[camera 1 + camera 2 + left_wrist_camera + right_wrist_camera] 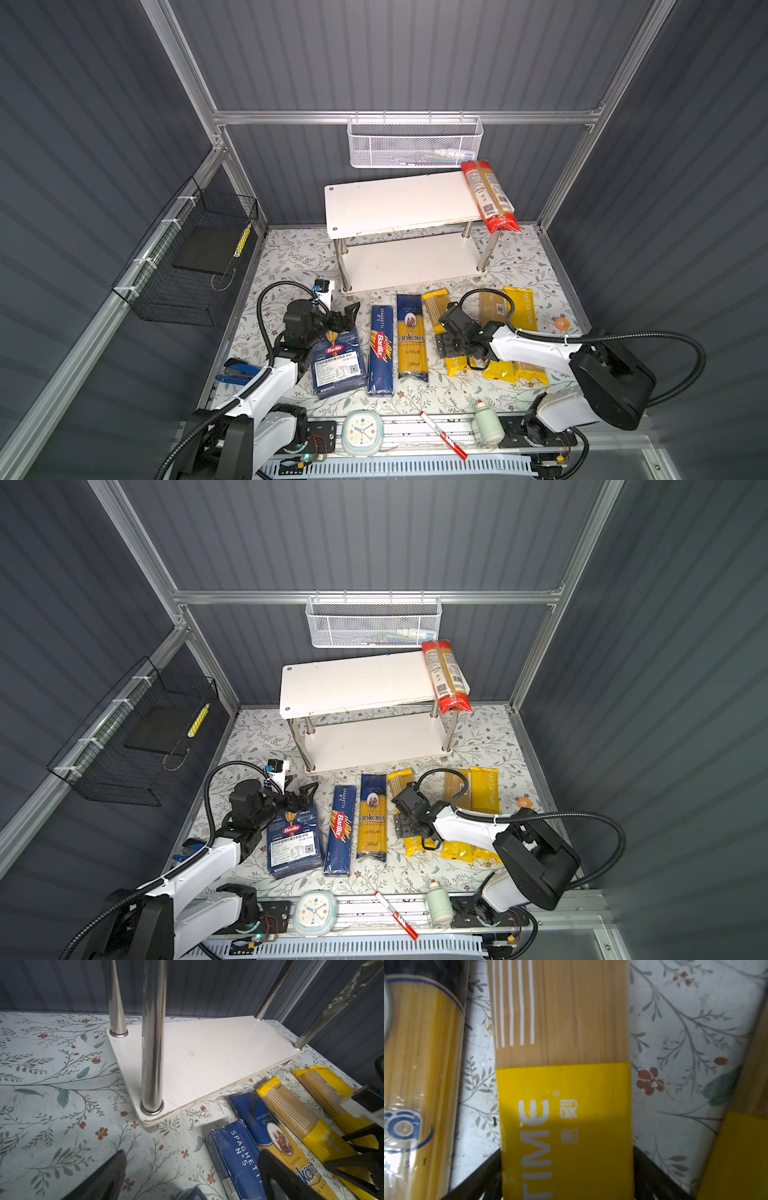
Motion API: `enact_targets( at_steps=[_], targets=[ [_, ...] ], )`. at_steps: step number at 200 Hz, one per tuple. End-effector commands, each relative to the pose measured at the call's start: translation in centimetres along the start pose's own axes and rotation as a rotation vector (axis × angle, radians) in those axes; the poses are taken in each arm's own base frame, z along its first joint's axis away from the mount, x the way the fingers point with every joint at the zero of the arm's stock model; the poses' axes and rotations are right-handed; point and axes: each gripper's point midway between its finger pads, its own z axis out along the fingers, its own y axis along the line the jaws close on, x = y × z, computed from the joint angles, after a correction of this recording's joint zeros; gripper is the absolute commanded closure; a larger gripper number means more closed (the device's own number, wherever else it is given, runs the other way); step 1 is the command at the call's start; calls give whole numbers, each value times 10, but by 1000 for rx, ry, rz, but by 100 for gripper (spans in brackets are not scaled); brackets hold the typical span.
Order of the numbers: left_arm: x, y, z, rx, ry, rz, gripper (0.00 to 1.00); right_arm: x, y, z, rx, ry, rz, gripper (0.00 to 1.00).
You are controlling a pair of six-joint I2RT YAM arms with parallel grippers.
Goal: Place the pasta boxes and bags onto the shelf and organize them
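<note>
The right wrist view showed the right hand [566,1169] low over a yellow Pastatime bag [562,1084], which lay flat on the desk [675,1022] in front of the shelf [395,203]. Its fingers [652,1172] stood apart, one at each long edge; whether they already pressed the bag, I could not tell. I judged that grasping was the step. The hand should close gently near the middle, so the long bag would not tip. The left hand [348,318] hovered apart and empty. A red bag [490,195] lay on the top board.
</note>
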Motion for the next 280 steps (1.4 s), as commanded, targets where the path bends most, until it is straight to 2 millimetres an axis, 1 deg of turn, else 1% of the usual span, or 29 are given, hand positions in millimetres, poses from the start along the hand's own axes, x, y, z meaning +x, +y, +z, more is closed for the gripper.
enact_targets(
  at_steps=[1, 29, 90, 105, 136, 163, 176, 199, 227, 251, 280],
  targets=[
    [-7, 1, -1, -5, -16, 3, 1, 35, -11, 8, 47, 113, 10, 17],
    [-7, 0, -2, -2, -20, 7, 1, 37, -14, 6, 56, 105, 44, 19],
    [-7, 0, -2, -3, -22, 7, 1, 40, -18, 5, 47, 80, 85, 31],
    [-7, 0, -3, -3, -24, 7, 1, 38, -19, 3, 44, 62, 89, 33],
    [-7, 0, -3, -5, -25, 7, 1, 32, -16, 0, 27, 33, 80, 44],
    [-7, 1, -2, -9, -22, 4, 1, 29, -16, 0, 29, 24, 80, 50],
    [-8, 1, -2, -9, -23, 4, 1, 29, -14, 0, 23, 27, 78, 52],
    [-7, 1, -2, -9, -23, 5, 1, 28, -10, -2, 4, 34, 83, 58],
    [-7, 1, -2, -9, -22, 4, 1, 22, -5, -7, -27, 10, 95, 66],
    [-7, 1, -2, -8, -22, 3, 1, 15, -2, -13, -42, -12, 102, 68],
    [-8, 0, -2, -5, -22, 6, 1, 5, -1, -24, -57, -54, 115, 73]
  ],
)
